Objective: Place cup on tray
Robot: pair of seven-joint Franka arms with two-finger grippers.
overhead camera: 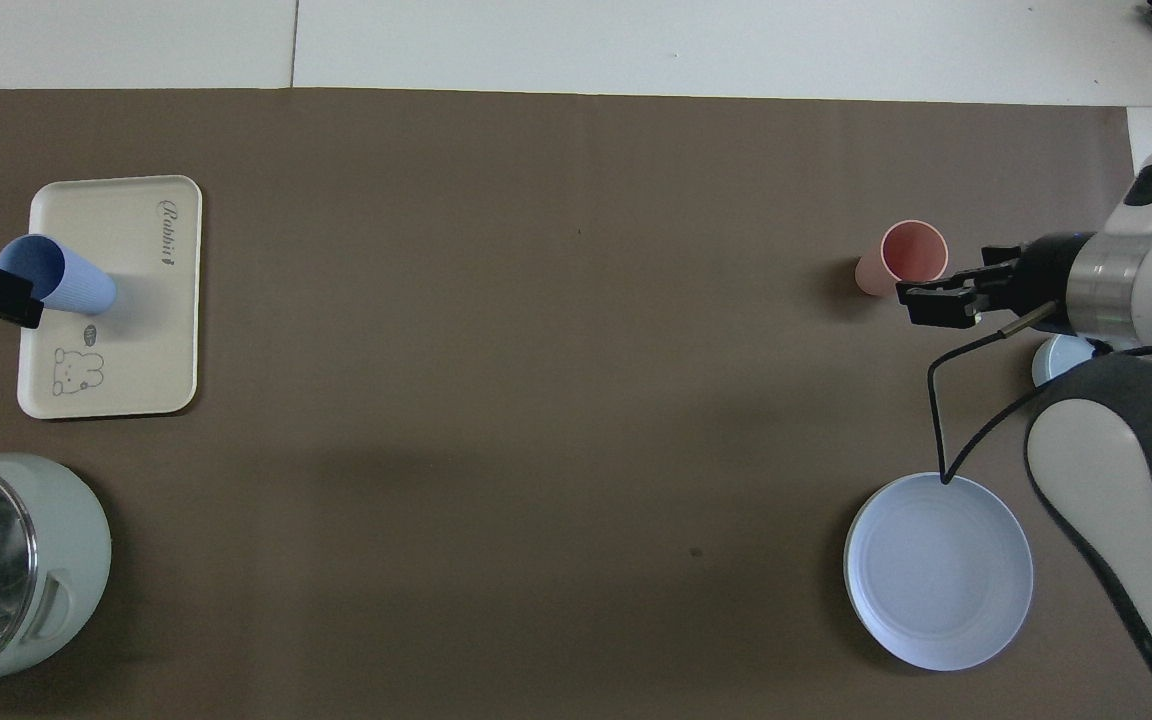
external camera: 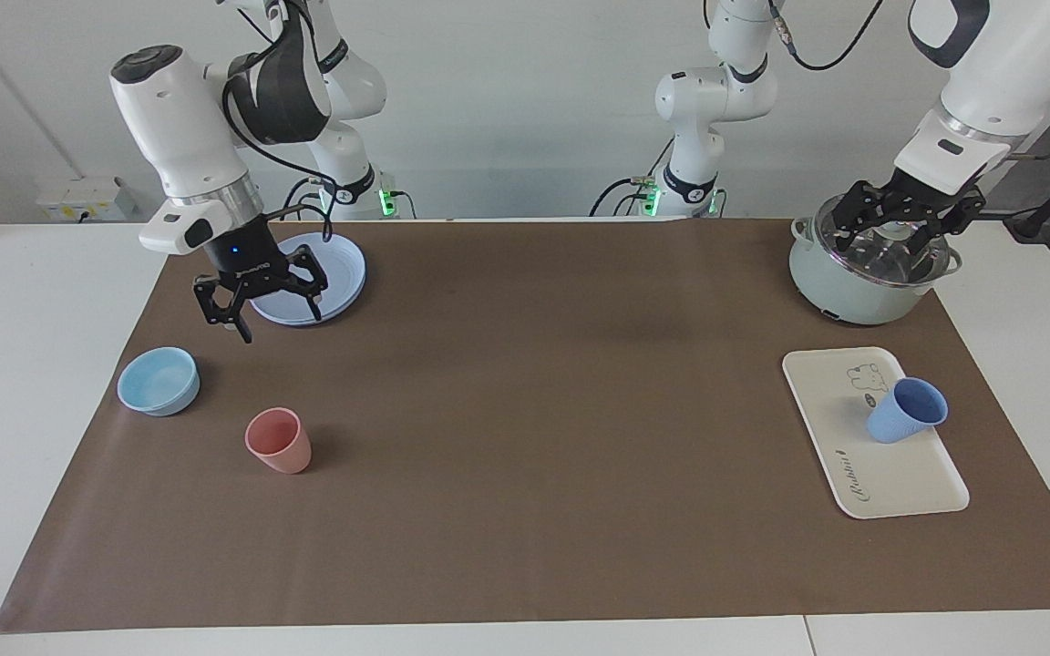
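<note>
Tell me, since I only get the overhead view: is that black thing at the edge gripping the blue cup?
Observer: No. The facing view shows the left gripper hanging open high above the table, well clear of the cup, which stands free on the tray.
Visitor: And the other claw, is it touching the pink cup?
Observer: No. The right gripper is open and raised high above the table, apart from the pink cup.
</note>
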